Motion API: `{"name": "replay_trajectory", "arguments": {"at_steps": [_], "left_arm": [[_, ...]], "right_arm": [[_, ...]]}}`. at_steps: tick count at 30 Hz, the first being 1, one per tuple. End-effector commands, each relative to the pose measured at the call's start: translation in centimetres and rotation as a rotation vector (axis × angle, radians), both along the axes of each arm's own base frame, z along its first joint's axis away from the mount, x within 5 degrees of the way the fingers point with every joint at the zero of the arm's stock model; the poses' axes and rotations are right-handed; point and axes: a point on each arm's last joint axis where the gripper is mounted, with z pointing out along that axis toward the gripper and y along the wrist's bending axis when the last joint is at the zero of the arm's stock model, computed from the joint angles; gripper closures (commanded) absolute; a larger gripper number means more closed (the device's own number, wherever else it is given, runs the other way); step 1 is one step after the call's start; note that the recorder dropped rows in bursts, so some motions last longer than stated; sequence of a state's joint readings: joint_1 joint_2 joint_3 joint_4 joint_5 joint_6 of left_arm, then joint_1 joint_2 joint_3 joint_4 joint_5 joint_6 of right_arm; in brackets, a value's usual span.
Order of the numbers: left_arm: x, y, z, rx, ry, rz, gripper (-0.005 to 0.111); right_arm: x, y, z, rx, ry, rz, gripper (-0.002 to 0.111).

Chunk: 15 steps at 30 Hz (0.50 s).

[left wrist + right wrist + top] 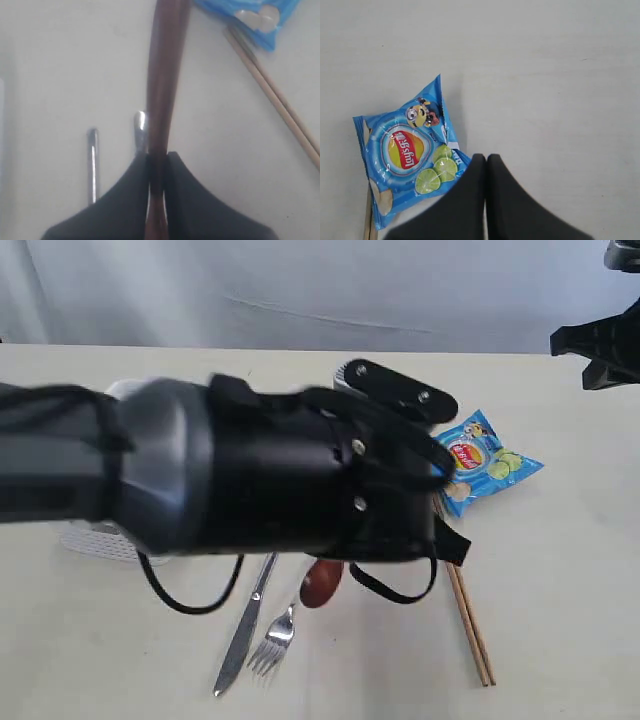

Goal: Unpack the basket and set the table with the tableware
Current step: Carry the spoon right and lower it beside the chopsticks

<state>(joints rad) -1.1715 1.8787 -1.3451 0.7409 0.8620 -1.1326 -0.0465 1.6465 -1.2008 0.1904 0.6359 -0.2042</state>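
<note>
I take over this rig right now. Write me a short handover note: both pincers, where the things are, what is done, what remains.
Left pincer: shut on the handle of the dark red spoon. Its bowl end is near the fork; whether it touches the table is unclear.
Right pincer: shut, empty, over the table near the chip bag.
Done: knife, fork and chopsticks lie on the table.
Left: set down the spoon. The left arm hides most of the basket, so check inside it.
</note>
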Motion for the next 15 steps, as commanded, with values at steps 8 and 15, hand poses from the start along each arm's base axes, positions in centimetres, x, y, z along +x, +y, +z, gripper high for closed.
{"name": "replay_trajectory", "arguments": {"at_steps": [8,15], "left_arm": [[0.9,-5.5,-1.9,-0.08,0.09,0.084,0.107],[1.9,-7.8,-4.7,-0.017,0.15,0.15,0.107]], "right_arm": [[-0.1,-0.1,-0.3,0.021,0.023,-0.013,0.109],[-0.2,-0.1,-0.3,0.021,0.033,-0.009,0.109]]}}
